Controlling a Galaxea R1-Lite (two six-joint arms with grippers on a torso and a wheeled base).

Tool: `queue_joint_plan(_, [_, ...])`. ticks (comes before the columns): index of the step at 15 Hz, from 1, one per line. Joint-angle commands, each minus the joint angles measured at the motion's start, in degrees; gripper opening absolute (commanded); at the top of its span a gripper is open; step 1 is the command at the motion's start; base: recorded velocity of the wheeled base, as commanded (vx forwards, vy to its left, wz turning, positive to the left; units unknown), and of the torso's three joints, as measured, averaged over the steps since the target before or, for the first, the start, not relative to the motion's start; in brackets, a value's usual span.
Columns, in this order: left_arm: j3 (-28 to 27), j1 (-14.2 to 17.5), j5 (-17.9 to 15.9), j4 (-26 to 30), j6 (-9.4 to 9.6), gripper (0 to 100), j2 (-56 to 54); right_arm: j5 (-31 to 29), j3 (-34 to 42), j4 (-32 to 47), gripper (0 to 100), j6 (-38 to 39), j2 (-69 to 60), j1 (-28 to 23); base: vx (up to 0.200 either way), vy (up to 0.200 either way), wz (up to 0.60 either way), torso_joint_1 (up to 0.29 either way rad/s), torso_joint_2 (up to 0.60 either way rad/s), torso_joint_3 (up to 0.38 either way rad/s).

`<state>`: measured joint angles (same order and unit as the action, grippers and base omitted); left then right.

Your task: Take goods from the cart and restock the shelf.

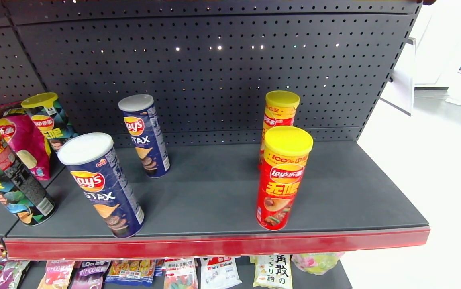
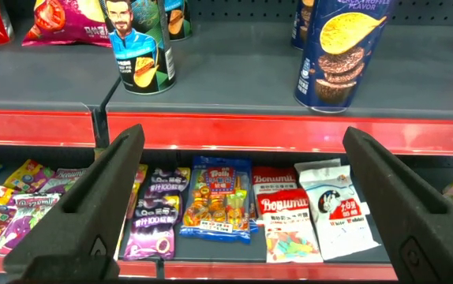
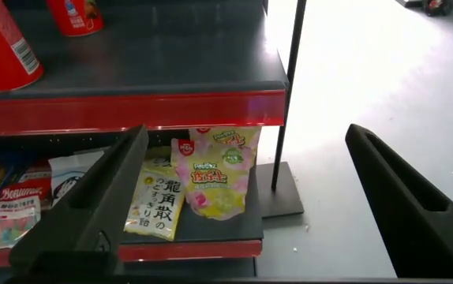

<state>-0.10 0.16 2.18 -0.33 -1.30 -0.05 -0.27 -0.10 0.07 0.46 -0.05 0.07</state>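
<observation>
Chip cans are stood on the shelf; gaps are left. Left hand and right hand are held wide open, empty.

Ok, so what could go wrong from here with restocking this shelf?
The front blue can and the front red can stand tall near the shelf's front edge; an arm coming in could knock either off. The open left claw and right claw sit low by the lower shelf's snack bags and might snag them rising.

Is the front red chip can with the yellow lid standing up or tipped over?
Upright: the red cylindrical chip can stands on its base on the grey shelf, yellow lid on top.
</observation>
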Motion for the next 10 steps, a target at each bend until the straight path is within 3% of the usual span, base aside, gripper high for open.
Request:
queue_joint_plan(1, [0.01,0.02,0.02,-0.02,-0.01,100,0.05,0.0,0.01,0.01,100,-0.02,0.05,0.01,0.0,0.0,0.0,0.0,0.0,0.0])
queue_joint_plan(2, [0.01,0.02,0.02,-0.02,-0.01,100,0.05,-0.08,0.01,0.01,100,-0.02,0.05,0.01,0.0,0.0,0.0,0.0,0.0,0.0])
queue_joint_plan(5, [0.01,0.02,0.02,-0.02,-0.1,100,0.05,-0.08,0.01,0.01,100,-0.02,0.05,0.01,-0.2,0.0,0.0,0.012,0.01,0.001])
queue_joint_plan(9, [0.01,0.02,0.02,-0.02,-0.01,100,0.05,-0.08,0.01,0.01,100,0.06,0.05,0.01,0.0,0.0,0.0,0.0,0.0,0.0])
queue_joint_plan(10, [0.01,0.02,0.02,-0.02,-0.01,100,0.05,-0.08,0.01,0.01,100,0.06,0.05,0.01,0.0,0.2,0.0,0.022,0.02,0.012])
